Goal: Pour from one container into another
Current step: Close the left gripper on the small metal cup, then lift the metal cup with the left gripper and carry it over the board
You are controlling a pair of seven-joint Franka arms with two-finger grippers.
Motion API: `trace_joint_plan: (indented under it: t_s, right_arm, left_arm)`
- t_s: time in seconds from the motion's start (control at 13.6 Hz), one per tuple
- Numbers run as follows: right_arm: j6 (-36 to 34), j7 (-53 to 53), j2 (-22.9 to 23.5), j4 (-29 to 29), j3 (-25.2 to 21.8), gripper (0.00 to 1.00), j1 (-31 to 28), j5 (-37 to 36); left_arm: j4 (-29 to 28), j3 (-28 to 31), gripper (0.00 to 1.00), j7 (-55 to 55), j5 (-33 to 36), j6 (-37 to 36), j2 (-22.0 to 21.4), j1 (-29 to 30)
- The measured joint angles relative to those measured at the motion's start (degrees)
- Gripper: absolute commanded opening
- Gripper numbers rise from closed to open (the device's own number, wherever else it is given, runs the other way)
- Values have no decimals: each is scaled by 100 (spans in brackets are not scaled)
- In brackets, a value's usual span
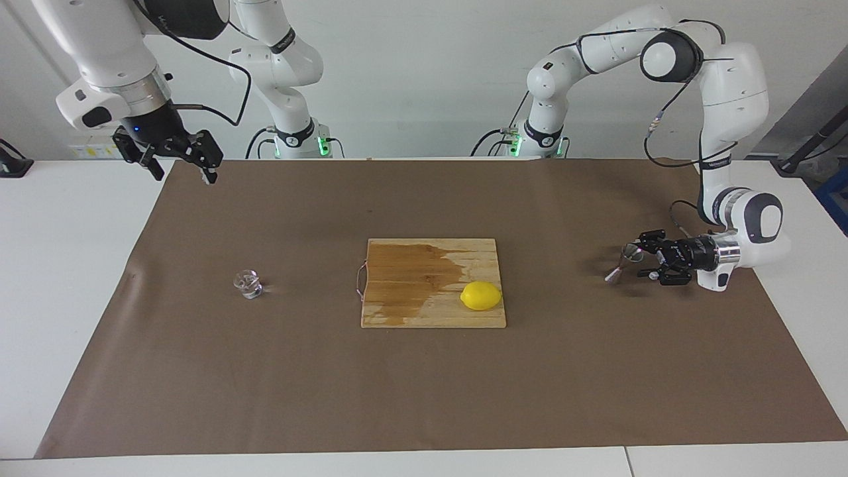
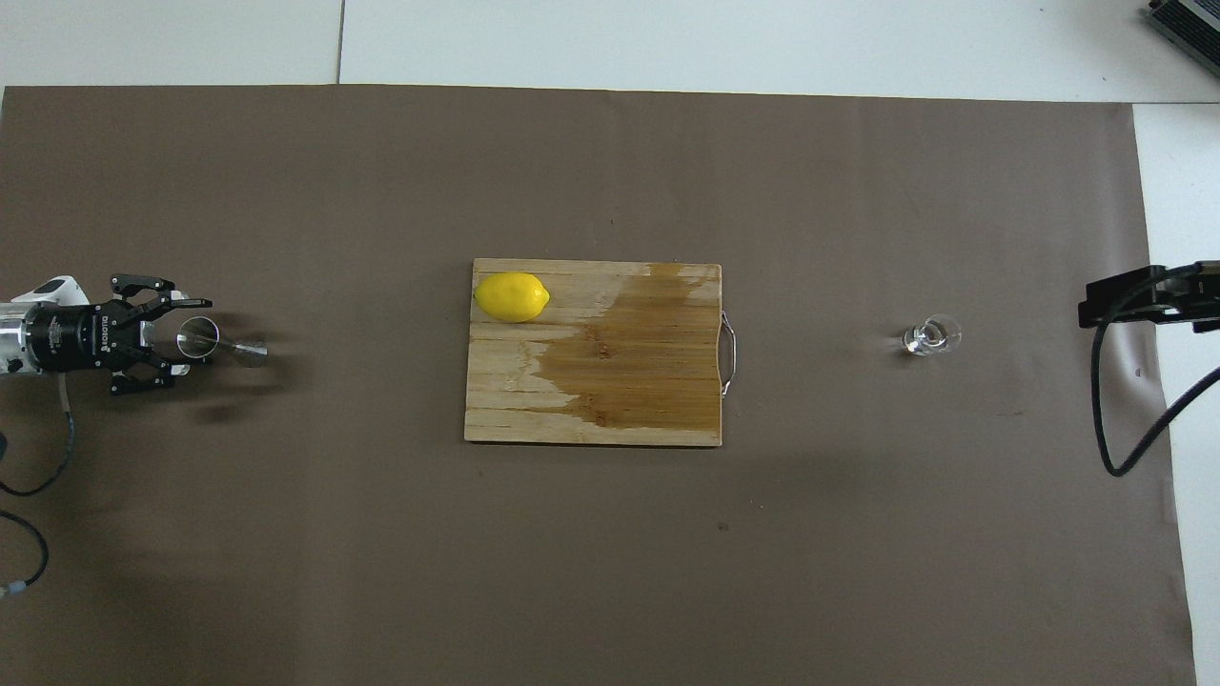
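Clock set from above, board in the middle, 12 pointing away from the robots.

The left claw (image 2: 193,335) is lying flat and low at 9 o'clock. There's white lettering on its black body, but I'm not managing to read it. Its fingers are standing apart, straddling the wide mouth of the steel jigger (image 2: 243,350). I can't tell if they're actually touching it. The jigger is a shiny hourglass double cone. It's standing upright on its narrow end.

The right claw (image 1: 180,165) is waiting up in the air over the 3 o'clock edge of the brown paper (image 2: 610,572), fingers spread wide and holding nothing.

The tiny clear glass cup (image 2: 929,336) is sitting upright on the paper at 3 o'clock, well apart from both claws.

The slatted wooden board (image 2: 610,381) is showing a big dark wet patch, with a thin wire handle (image 2: 730,354) on its 3 o'clock side. A smooth yellow lemon (image 2: 512,296) is resting on its 10 o'clock corner. The white tabletop (image 2: 667,43) is peeking out at 12.
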Motion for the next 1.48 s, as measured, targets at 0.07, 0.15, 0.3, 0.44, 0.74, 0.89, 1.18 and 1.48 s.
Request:
trace_joint_plan:
  t_s: [0.07, 0.15, 0.3, 0.44, 0.74, 0.89, 1.18, 1.48]
  right_arm:
    - [0, 0, 0, 0, 0, 100, 0, 0]
    - [0, 0, 0, 0, 0, 100, 0, 0]
    - [0, 0, 0, 0, 0, 100, 0, 0]
    - [0, 0, 0, 0, 0, 100, 0, 0]
    - [0, 0, 0, 0, 0, 100, 0, 0]
    - [0, 0, 0, 0, 0, 100, 0, 0]
    - [0, 0, 0, 0, 0, 100, 0, 0]
    - [0, 0, 0, 0, 0, 100, 0, 0]
  left_arm:
    - [-4, -1, 67, 3, 0, 0, 0, 0]
    - [-6, -5, 64, 5, 0, 0, 0, -1]
    - [-8, -10, 56, 30, 0, 0, 0, -1]
    - [-10, -16, 47, 54, 0, 0, 0, -1]
    - [-14, -33, 38, 72, 0, 2, 1, -1]
    - [-16, -38, 35, 75, 0, 3, 1, -1]
    - [-17, -63, 33, 77, 0, 3, 1, -1]
    - [-13, -155, 33, 77, -11, 3, 1, -1]
